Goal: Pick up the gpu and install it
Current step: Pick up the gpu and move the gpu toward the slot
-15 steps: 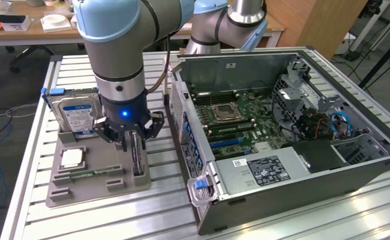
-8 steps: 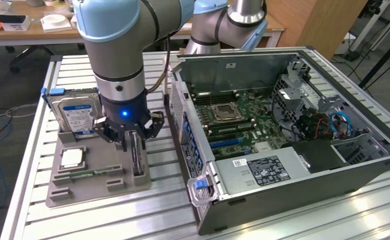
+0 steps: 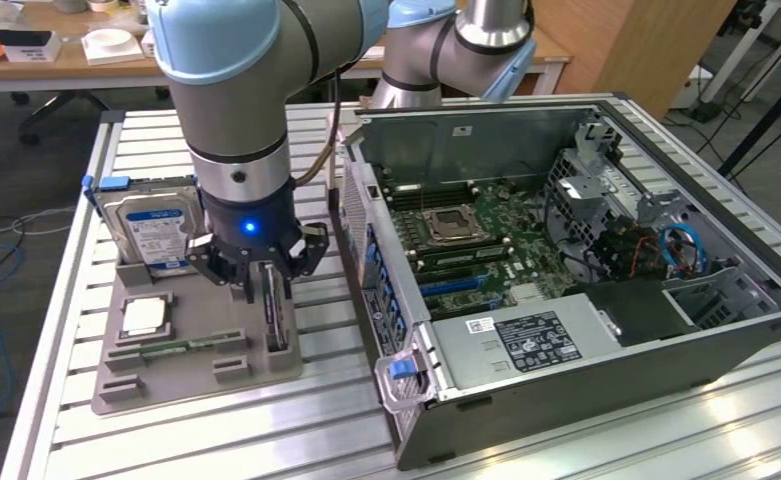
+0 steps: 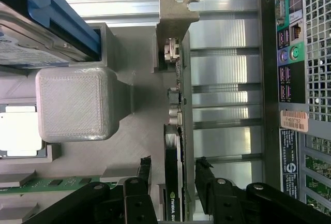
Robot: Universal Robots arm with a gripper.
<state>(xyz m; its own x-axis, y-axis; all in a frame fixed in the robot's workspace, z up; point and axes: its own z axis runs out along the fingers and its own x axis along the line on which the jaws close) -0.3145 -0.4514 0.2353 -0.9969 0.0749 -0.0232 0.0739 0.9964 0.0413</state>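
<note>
Fingers of the gripper are held apart on either side of the gpu, which is stood on edge in the grey tray at the exterior view's lower left. Behind it a hard drive is racked, and the open computer case is seen at right.

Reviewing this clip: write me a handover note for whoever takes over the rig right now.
Gripper: open, one finger on each side of the gpu, no grip yet.
Gpu: stands on edge in its slot in the grey holder tray, beside the open computer case.
Done: gripper placed astride the card.
Left: the gpu is not yet gripped, lifted or seated in the case.
</note>
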